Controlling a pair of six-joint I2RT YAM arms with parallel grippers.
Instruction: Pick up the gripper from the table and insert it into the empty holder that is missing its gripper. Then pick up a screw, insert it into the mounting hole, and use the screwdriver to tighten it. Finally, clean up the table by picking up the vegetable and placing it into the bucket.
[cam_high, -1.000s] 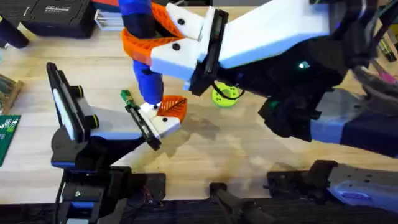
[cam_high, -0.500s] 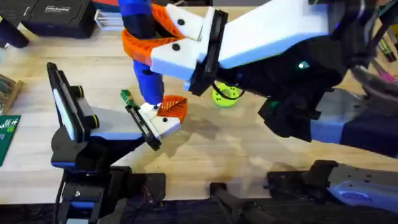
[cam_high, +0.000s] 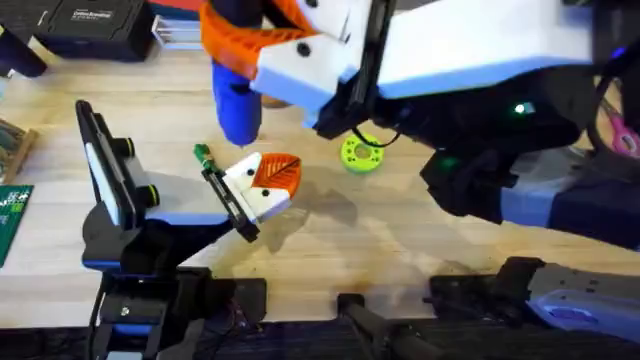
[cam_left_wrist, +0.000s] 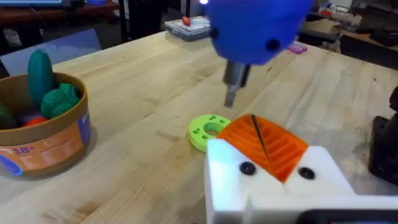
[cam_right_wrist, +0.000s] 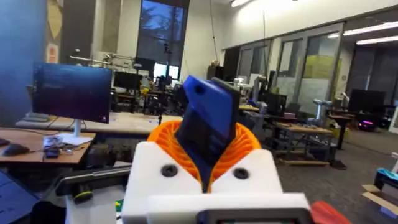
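Note:
My right gripper (cam_high: 243, 52) is shut on the blue screwdriver (cam_high: 235, 105), which it holds upright above the table; the same grip shows in the right wrist view (cam_right_wrist: 208, 134). The screwdriver's metal bit (cam_left_wrist: 232, 87) hangs just above and behind my left gripper (cam_left_wrist: 261, 140). My left gripper (cam_high: 272, 180) rests low over the table, its two white blocks side by side, their orange tips pressed together. A dark screw head (cam_left_wrist: 247, 168) shows in each white block. The brown-orange bucket (cam_left_wrist: 53, 140) stands off to the side with green vegetables (cam_left_wrist: 41, 71) inside it.
A round green disc (cam_high: 360, 154) lies on the wood just right of my left gripper, also seen as a green disc (cam_left_wrist: 207, 130). A black stand (cam_high: 110, 190) sits at the left. Boxes (cam_high: 90, 25) line the far edge. A small green part (cam_high: 203, 155) lies beside the left wrist.
My right gripper has lifted the screwdriver up and away from the left gripper's white block. The left arm has stayed still.

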